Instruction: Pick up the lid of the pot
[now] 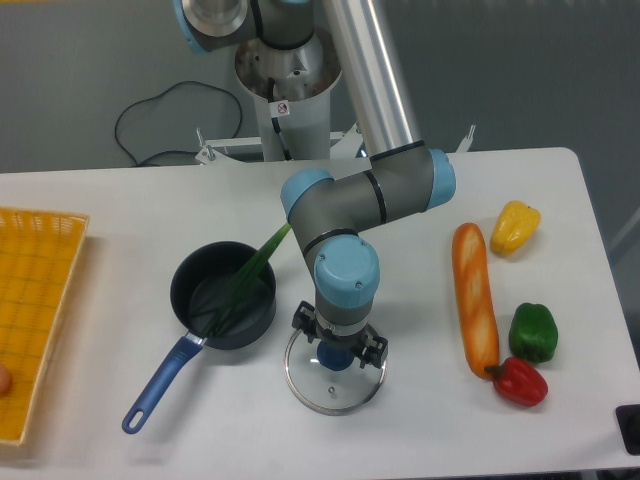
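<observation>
The pot lid [334,385] is a round glass disc with a metal rim, lying flat on the white table near the front edge. Its blue knob [335,357] shows just under my gripper [338,348]. The gripper points straight down over the lid's centre. Its black fingers [303,322] are spread to either side of the knob, so it looks open. The fingertips themselves are mostly hidden by the wrist.
A dark blue pot [223,295] with a blue handle [158,388] and a green leaf [250,270] inside sits just left of the lid. A yellow basket [35,310] is at the far left. A baguette [475,298], yellow pepper [515,226], green pepper [532,332] and red pepper [520,380] lie on the right.
</observation>
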